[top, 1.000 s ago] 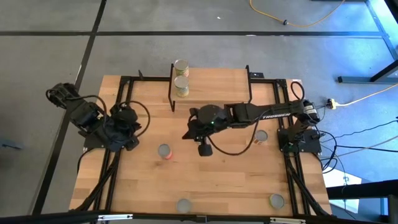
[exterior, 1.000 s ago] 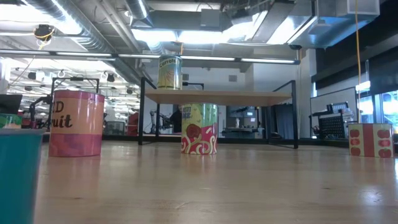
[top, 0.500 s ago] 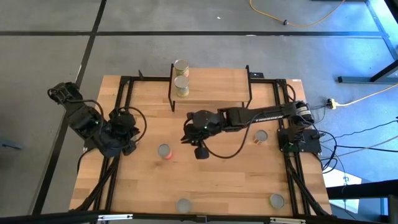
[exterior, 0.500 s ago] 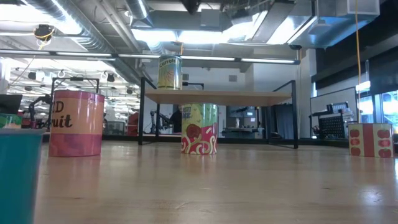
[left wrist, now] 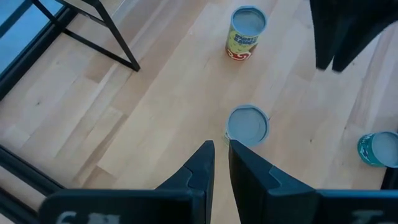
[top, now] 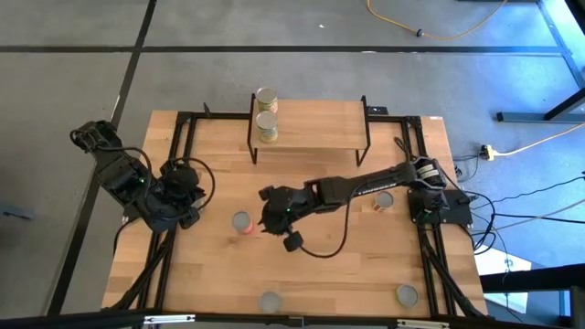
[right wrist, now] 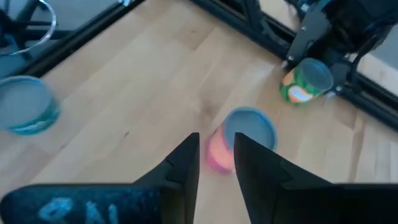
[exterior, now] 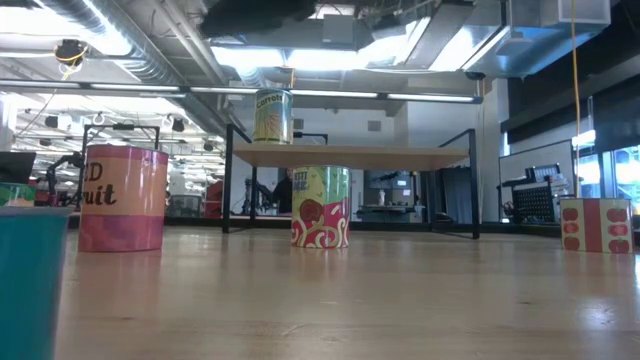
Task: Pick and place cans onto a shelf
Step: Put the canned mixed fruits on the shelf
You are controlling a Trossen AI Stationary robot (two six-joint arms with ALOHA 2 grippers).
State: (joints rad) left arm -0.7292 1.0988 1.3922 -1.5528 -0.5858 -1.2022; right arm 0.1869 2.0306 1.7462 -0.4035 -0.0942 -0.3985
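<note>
A pink can with a silver top stands on the table left of centre; it also shows in the right wrist view and the low view. My right gripper hovers just to its right, reaching from the table's right. Its fingers are a narrow gap apart and hold nothing. The shelf stands at the far middle, with two cans on its board's left end. A green and red can stands on the table by the shelf. My left gripper waits shut at the table's left.
A red can stands at the right. Two more cans stand near the front edge. A teal can and a green can beside my left arm's base show in the right wrist view. Black frame rails run along both table sides.
My right gripper has gone from in front of the shelf toward the table's left and near edge. The arm has stretched out, and the gripper now stands right beside the pink can. No can has moved.
</note>
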